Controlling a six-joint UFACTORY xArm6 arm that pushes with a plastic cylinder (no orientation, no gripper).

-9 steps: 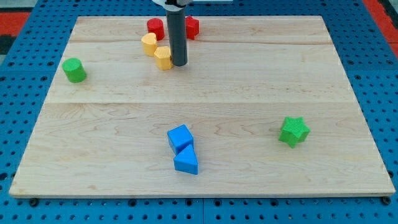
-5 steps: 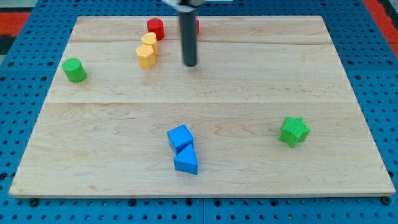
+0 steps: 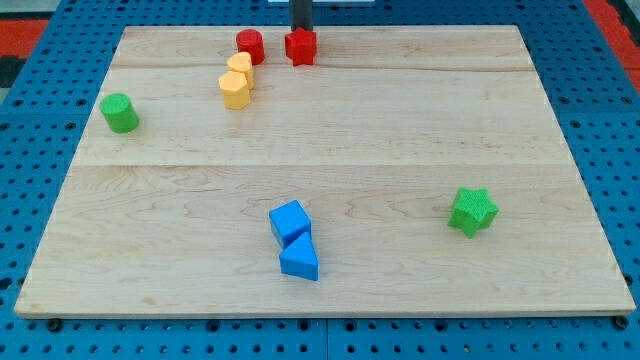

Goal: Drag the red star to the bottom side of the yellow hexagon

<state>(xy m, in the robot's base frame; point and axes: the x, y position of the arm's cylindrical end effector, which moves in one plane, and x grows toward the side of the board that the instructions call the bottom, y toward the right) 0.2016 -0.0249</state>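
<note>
Dark rod upright | my tip just above red star | tool holds nothing

No readable text, label or number shows anywhere.

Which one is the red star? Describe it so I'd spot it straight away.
Look along the top edge of the wooden board, a little left of centre. Two red blocks sit there: the red star is the right one, spiky, just below my tip; the red cylinder beside it is round.
</note>
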